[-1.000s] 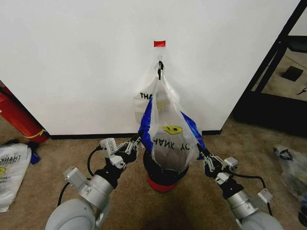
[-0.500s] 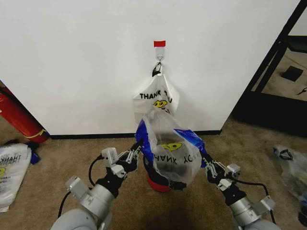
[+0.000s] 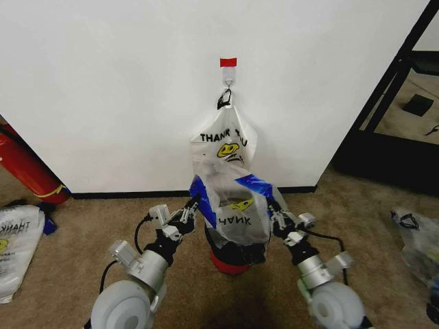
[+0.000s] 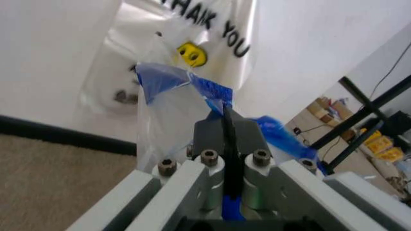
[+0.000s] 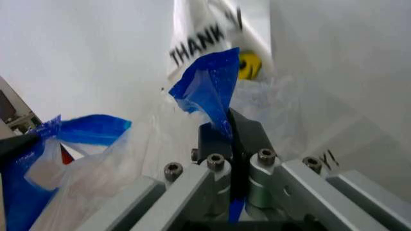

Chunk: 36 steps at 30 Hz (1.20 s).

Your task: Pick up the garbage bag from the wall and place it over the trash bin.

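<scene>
From the head view, the garbage bag [image 3: 233,205] is held up above the trash bin [image 3: 232,252] below the wall [image 3: 123,89]. Left wrist view: left gripper [image 4: 226,113] fingers are pinching its blue edge. Right wrist view: right gripper [image 5: 230,126] is clamping the other edge.

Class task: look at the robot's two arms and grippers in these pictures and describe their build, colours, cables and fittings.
Both arms are light grey with rounded joint housings that narrow toward the wrist. Each wrist carries small boxy silver blocks, and a black cable loops alongside it. The left gripper and right gripper have slim black fingers. The wrist views show pale metal mounting brackets with round silver bolt heads.
</scene>
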Motion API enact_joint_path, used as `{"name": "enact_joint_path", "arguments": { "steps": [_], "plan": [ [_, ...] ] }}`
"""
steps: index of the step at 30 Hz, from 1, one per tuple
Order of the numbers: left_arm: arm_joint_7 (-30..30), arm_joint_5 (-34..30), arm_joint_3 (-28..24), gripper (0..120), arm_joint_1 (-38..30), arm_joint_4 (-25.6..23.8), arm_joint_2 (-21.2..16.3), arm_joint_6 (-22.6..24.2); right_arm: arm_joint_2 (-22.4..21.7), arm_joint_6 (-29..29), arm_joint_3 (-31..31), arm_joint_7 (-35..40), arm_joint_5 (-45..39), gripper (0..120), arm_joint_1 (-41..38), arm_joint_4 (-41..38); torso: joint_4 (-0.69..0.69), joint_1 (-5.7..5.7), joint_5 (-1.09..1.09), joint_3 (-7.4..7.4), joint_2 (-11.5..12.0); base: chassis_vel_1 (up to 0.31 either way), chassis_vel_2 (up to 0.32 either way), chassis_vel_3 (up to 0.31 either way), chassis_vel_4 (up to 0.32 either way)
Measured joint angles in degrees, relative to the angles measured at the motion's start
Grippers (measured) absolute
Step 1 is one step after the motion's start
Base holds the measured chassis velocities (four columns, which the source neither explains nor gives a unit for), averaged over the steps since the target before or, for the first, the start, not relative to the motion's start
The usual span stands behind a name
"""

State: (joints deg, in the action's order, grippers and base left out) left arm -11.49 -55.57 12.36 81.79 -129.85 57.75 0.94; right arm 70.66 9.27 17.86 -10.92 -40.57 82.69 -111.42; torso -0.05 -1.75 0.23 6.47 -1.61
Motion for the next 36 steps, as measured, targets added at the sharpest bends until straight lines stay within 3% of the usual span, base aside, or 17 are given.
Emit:
{"name": "enact_joint_path", "arguments": {
  "steps": [11, 17, 24, 36],
  "plan": [
    [-0.22, -0.65, 1.59, 0, 1.54, -1.44, -2.20, -0.30, 1.40, 0.00, -2.98, 1.60, 2.60, 0, 2.68, 1.50, -0.01, 0.00, 0.00, -0.01, 0.00, 0.000, 0.000, 0.000, 0.000],
    [-1.06, 2.20, -1.87, 0, 3.99, -0.58, 0.67, -0.51, -1.05, 0.54, 0.71, 4.22, 3.08, 0, 6.43, -0.48, -0.01, 0.01, 0.00, -0.01, 0.00, 0.000, 0.000, 0.000, 0.000],
    [-1.91, 2.53, -2.03, 0, 5.28, -1.25, 0.61, -0.17, -2.05, 0.58, 3.99, 6.03, 2.18, 0, 10.94, -4.02, -0.01, 0.01, -0.01, -0.01, 0.00, 0.000, 0.000, 0.000, 0.000],
    [-3.04, 3.02, -1.73, 0, 5.10, 3.17, 1.16, -0.32, -0.32, 0.29, 5.22, 10.62, 3.02, 0, 9.44, -0.69, 0.00, 0.01, -0.01, -0.01, 0.00, 0.000, 0.000, 0.000, 0.000]
  ]
}}
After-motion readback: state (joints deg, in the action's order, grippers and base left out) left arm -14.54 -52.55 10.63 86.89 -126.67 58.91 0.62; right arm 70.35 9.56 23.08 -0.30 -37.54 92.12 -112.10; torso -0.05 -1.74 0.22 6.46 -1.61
